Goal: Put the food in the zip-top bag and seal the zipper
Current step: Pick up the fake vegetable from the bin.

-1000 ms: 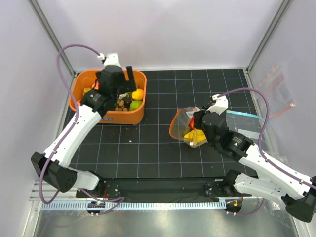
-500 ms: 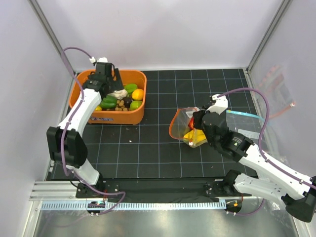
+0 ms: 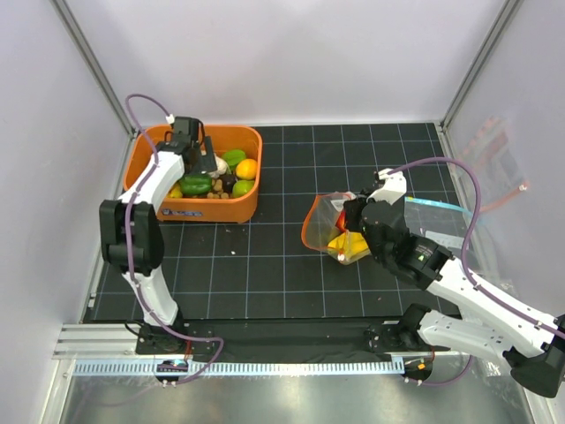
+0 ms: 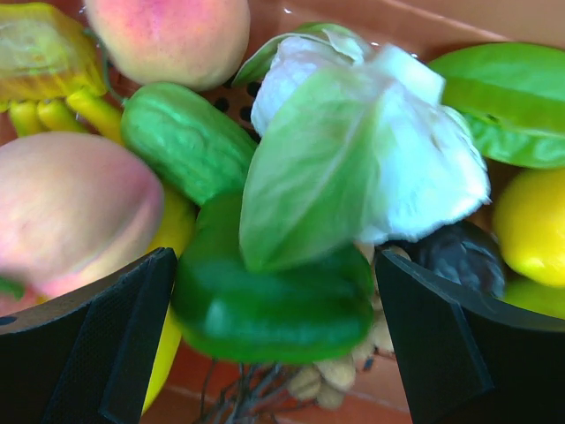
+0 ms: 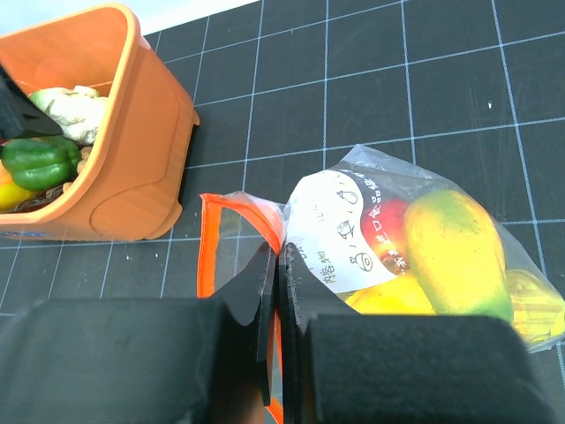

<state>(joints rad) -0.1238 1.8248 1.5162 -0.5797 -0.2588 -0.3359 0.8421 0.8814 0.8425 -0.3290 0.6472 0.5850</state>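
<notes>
Your left claw (image 3: 196, 144) stands wide open over the food in the orange bin (image 3: 212, 210), at the upper left of the top view. In its wrist view the two black fingers (image 4: 97, 344) flank a green pepper (image 4: 274, 309) at the lower middle. The white cauliflower (image 4: 415, 168) and its leaf lie just above the pepper. Nothing is gripped, and you cannot tell whether the fingers touch the pepper. A peach (image 4: 168, 35) sits at the top left, a second peach (image 4: 71, 212) at the left edge, a cucumber (image 4: 185, 146) between them, and a lemon (image 4: 530, 230) at the right edge.

Your right claw (image 5: 276, 256) is pinched tight on the bag (image 5: 335, 238) at its mouth, in the lower middle of its wrist view. The orange zipper (image 5: 205, 252) stands in an open loop, unsealed, facing the bin. The bag lies on the black gridded table (image 5: 424, 79), right of centre in the top view and well apart from the bin. Through the clear plastic you see a yellow-green fruit (image 5: 455, 243), a red piece (image 5: 393, 234) and a yellow piece (image 5: 388, 296) below them. A flat bag (image 3: 437, 219) with a blue edge lies just right of it.
</notes>
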